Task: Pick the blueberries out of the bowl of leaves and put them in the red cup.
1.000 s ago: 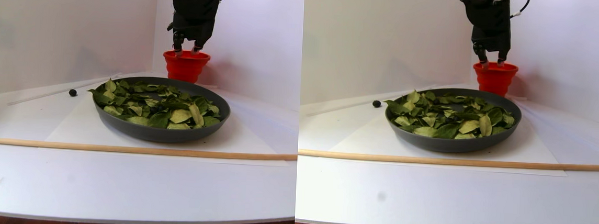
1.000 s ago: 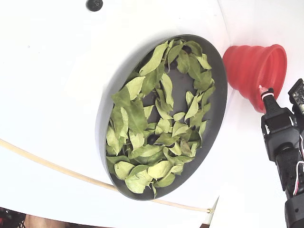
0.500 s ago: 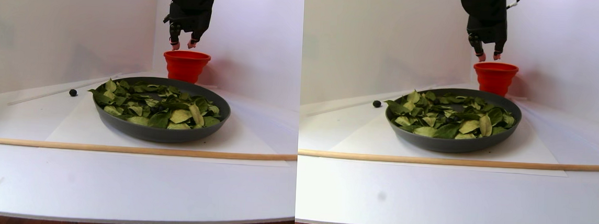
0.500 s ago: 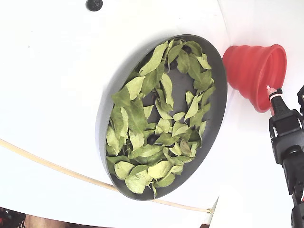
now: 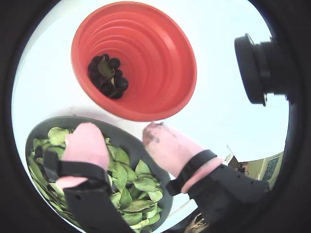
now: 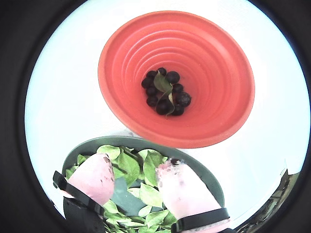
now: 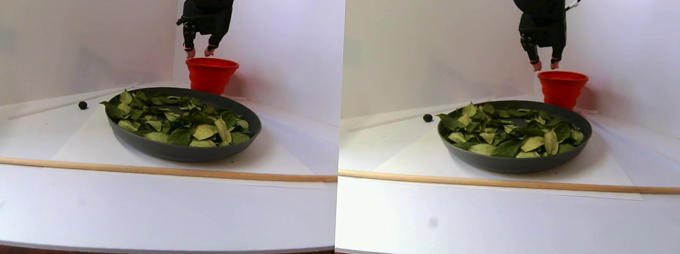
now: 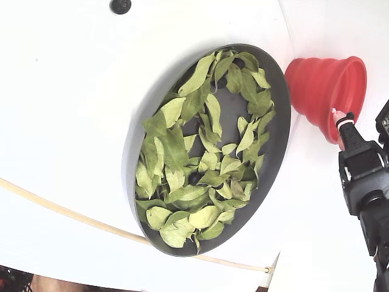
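Note:
The red cup (image 7: 211,74) (image 8: 319,79) stands just behind the bowl of leaves (image 7: 178,151) (image 8: 130,158). Both wrist views look down into the cup (image 5: 146,58) (image 6: 209,73). Several blueberries (image 5: 107,77) (image 6: 165,92) lie at its bottom with a small leaf among them. My gripper (image 7: 199,52) (image 8: 338,117) hangs above the cup's near-left rim, over the bowl's far edge (image 5: 48,124) (image 6: 97,143). It is open, and nothing sits between its pink fingertips (image 5: 85,145) (image 6: 180,182). One loose blueberry (image 7: 82,105) (image 8: 120,6) rests on the table left of the bowl.
A long wooden stick (image 7: 136,168) (image 8: 61,210) lies across the white table in front of the bowl. White walls close in behind and beside the cup. The table's front edge runs along the bottom of the stereo pair view.
My gripper has drifted left in the stereo pair view, staying open. Bowl, cup and loose berry have not moved.

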Controlling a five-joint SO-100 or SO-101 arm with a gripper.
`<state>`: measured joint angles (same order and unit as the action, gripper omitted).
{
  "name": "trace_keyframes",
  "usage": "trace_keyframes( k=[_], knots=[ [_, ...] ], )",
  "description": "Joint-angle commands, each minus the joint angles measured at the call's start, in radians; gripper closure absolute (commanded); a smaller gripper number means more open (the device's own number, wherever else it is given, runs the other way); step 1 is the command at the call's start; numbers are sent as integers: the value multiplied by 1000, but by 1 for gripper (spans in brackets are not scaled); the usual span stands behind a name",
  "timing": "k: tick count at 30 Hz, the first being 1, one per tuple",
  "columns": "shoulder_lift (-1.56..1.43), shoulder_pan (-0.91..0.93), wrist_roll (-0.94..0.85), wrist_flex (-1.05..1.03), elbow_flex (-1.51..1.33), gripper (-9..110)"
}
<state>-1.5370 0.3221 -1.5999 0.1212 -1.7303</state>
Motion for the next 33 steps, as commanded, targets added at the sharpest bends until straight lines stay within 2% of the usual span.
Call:
trace_keyframes(
  k=[1,33],
  knots=[
    [-149,-5,3,-3,-2,86],
    [-184,-140,54,25,-215,86]
  ],
)
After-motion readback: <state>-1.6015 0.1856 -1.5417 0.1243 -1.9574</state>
